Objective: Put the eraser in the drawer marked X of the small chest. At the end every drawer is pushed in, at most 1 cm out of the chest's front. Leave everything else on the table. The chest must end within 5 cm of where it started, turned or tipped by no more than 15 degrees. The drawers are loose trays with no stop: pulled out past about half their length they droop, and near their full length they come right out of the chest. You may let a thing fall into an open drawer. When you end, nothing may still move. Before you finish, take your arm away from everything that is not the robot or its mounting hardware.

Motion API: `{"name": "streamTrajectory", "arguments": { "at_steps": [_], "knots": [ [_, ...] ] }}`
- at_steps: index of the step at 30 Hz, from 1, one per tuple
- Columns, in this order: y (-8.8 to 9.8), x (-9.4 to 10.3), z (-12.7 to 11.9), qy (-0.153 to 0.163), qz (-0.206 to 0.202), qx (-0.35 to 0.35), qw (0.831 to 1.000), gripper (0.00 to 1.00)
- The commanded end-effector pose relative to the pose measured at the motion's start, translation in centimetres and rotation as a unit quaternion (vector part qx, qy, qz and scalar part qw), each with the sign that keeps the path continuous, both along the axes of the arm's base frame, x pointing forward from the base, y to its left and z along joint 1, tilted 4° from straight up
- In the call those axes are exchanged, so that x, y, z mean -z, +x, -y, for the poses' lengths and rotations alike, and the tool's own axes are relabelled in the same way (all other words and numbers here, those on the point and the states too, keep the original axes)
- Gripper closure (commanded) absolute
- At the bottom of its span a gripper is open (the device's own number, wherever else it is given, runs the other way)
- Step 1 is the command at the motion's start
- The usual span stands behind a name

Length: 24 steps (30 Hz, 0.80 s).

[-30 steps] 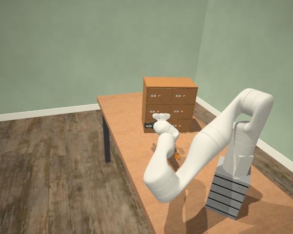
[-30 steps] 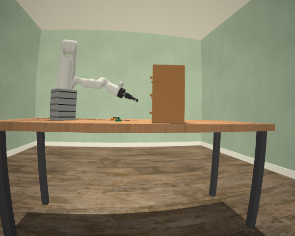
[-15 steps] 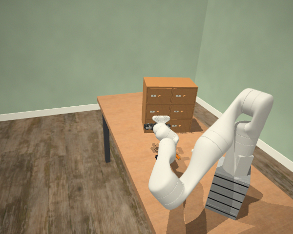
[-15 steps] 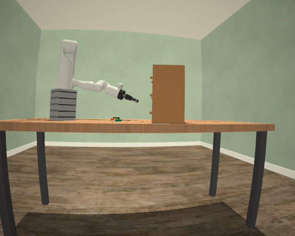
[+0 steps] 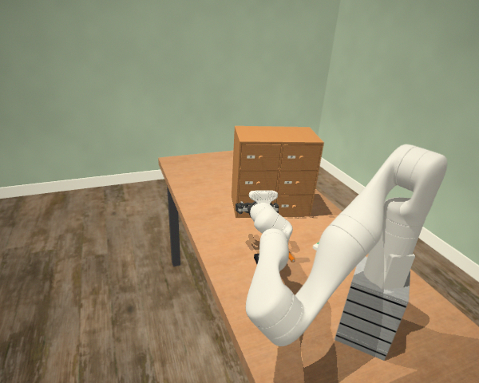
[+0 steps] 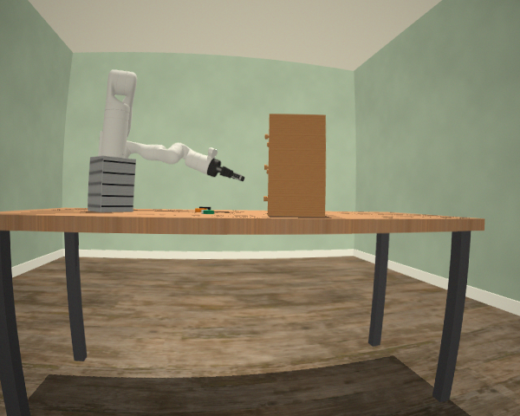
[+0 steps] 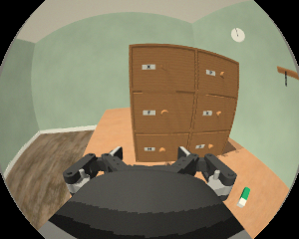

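The eraser, a green and white block (image 5: 315,246) (image 6: 208,211) (image 7: 244,196), lies on the table in front of the chest, to the right in the wrist view and partly behind the arm in the top view. The small chest (image 5: 279,134) (image 6: 296,165) (image 7: 196,95) stands upright with two columns of three drawers, all looking pushed in. The label on the top left drawer (image 5: 268,163) (image 7: 176,80) may be an X, but the letters are too small to read surely. My gripper (image 6: 243,178) (image 7: 149,153) is open and empty, a short way in front of the left column, above the table.
An orange object (image 5: 291,257) (image 6: 199,210) and a black object (image 5: 256,258) (image 6: 204,207) lie on the table (image 5: 198,181) (image 6: 386,224) below the arm, partly hidden by it. Round knobs (image 5: 301,156) (image 7: 164,112) stick out of the drawer fronts. The table's left edge runs near the chest.
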<state>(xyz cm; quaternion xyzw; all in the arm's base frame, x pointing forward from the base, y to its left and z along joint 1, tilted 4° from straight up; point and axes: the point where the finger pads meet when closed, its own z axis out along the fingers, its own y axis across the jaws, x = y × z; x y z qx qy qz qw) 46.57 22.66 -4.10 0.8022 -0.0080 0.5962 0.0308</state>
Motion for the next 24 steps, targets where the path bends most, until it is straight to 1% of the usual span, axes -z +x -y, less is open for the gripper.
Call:
{"name": "streamTrajectory", "arguments": {
  "at_steps": [1,9,13,18,20,24],
  "knots": [
    [0.0,-0.1,0.0,0.0,0.001,-0.001,1.0,0.0],
    [0.0,0.0,0.0,0.0,0.001,-0.001,1.0,0.0],
    [0.0,0.3,0.0,0.0,0.001,-0.001,1.0,0.0],
    [0.1,1.8,0.0,0.0,0.001,-0.001,1.0,0.0],
    [0.1,1.8,0.0,0.0,0.001,-0.001,1.0,0.0],
    [0.2,3.7,0.1,0.0,0.001,-0.001,1.0,0.0]
  ]
}}
